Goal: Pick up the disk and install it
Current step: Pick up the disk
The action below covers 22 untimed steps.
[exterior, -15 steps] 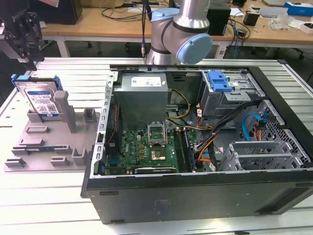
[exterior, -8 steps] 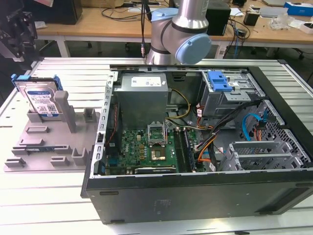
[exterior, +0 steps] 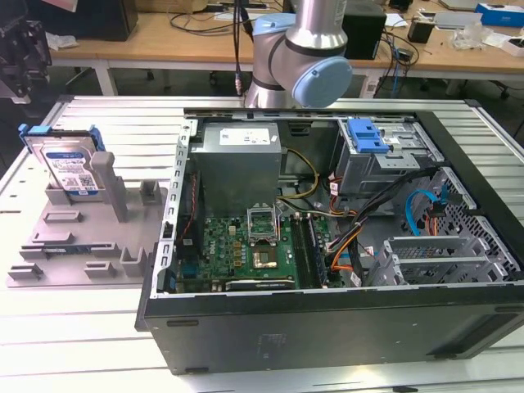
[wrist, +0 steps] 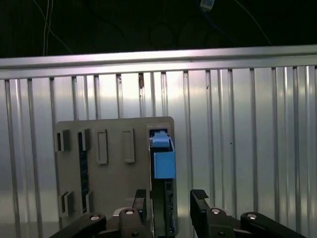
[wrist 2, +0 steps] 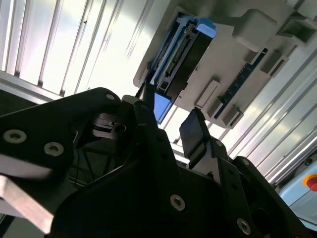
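Note:
The disk (exterior: 70,164), a silver drive with a white-and-blue label in a blue carrier, stands upright in a slot of the grey holder (exterior: 90,246) at the exterior view's left. Both wrist views look down on it edge-on: the disk (wrist: 162,158) (wrist 2: 183,54) is in its slot in the holder (wrist: 114,173). My gripper (wrist: 170,196) (wrist 2: 168,106) hangs above it, open, with its black fingers (wrist: 199,198) apart on either side of the disk's line and nothing between them. A dark shape at the exterior view's top left, above the disk, looks like the gripper (exterior: 24,57).
The open computer case (exterior: 164,270) lies right of the holder, with the motherboard, cables and a grey drive cage (exterior: 385,168) topped by a blue latch (exterior: 367,135). The arm's base (exterior: 299,57) stands behind the case. Ribbed metal tabletop (wrist: 247,148) surrounds the holder.

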Each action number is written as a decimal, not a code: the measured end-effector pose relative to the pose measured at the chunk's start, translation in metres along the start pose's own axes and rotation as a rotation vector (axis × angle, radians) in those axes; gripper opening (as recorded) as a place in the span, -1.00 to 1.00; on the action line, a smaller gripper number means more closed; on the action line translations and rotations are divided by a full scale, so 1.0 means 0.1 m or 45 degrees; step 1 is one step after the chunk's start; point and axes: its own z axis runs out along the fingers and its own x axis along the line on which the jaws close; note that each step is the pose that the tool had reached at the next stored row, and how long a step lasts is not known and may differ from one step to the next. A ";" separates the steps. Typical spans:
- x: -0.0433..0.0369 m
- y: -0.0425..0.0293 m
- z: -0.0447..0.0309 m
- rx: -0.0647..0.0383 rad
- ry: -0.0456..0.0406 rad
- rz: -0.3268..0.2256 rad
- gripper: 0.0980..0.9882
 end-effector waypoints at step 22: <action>0.002 0.099 0.110 0.001 -0.002 -0.009 -0.14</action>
